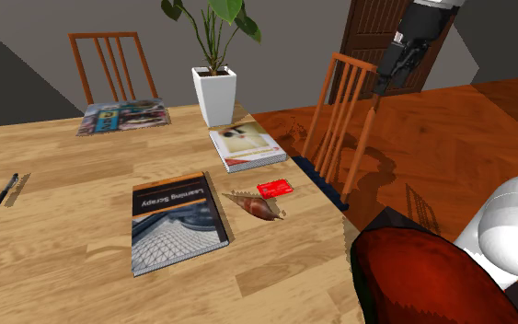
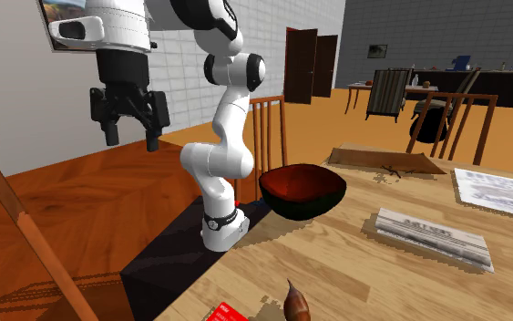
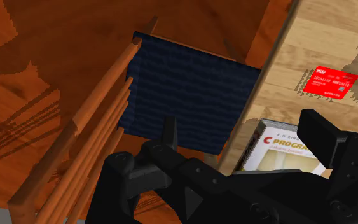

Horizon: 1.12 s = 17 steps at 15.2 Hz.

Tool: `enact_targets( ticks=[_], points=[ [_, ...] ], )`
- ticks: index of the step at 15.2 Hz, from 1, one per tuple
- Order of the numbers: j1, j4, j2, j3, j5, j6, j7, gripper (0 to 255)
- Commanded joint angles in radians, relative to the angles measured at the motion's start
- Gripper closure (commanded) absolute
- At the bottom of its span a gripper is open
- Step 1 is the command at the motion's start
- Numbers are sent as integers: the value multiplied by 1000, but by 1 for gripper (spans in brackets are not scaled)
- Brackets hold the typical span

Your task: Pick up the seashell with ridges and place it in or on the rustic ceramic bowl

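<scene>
Black fingers [image 3: 323, 137] stand well apart at the near edge of my wrist view, so the gripper [image 3: 244, 127] is released and carries nothing. The second exterior view agrees: the gripper [image 2: 133, 139] hangs high in the air with its jaws spread, pointing down.

Directly under it is not the table but a wooden chair [image 3: 75, 146] with a dark blue cushion [image 3: 190, 89]. The table [image 3: 298, 38] begins just past the cushion. On it, near that edge, I see a red card [image 3: 328, 81] and the corner of a white book [image 3: 279, 153].

From the shoulder view, the gripper [image 1: 377, 89] sits above the chair's back [image 1: 344, 120]. The seashell [image 1: 255, 206] lies flat on the table down and to that view's left of it. It is a brown, spindle-shaped thing just beside the red card [image 1: 276, 189], between the card and a dark book [image 1: 178, 225]. Its long axis slants from upper left to lower right in that view, roughly following the table's edge.

I judge that the coming move is a sideways travel over the edge, past the card, and then a descent. The wrist should be turned so the jaws close across the seashell's narrow width, not along its length.

The bowl [image 1: 422, 276], dark red inside, sits near the stand. In the second exterior view the bowl [image 2: 302, 190] stands at the table's corner by the arm's base, well apart from the seashell [image 2: 295, 303].
</scene>
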<state>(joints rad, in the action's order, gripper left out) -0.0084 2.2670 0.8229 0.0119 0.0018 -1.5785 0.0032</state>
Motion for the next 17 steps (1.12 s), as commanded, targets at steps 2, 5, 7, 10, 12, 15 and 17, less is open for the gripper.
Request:
enact_targets(
  ticks=[2, 5, 7, 10, 12, 15, 17],
  points=[
    [7, 3, -16, 18, 10, -11, 13, 0],
    [29, 9, -70, 72, 38, -46, 53, 0],
    [44, 8, -110, 108, 54, -69, 79, 0],
    [64, 0, -176, 161, 77, -104, 119, 0],
    [77, -10, -224, 196, 89, -127, 145, 0],
    [94, -32, -301, 249, 103, -160, 185, 0],
    [104, -51, -356, 283, 108, -181, 213, 0]
  ],
)
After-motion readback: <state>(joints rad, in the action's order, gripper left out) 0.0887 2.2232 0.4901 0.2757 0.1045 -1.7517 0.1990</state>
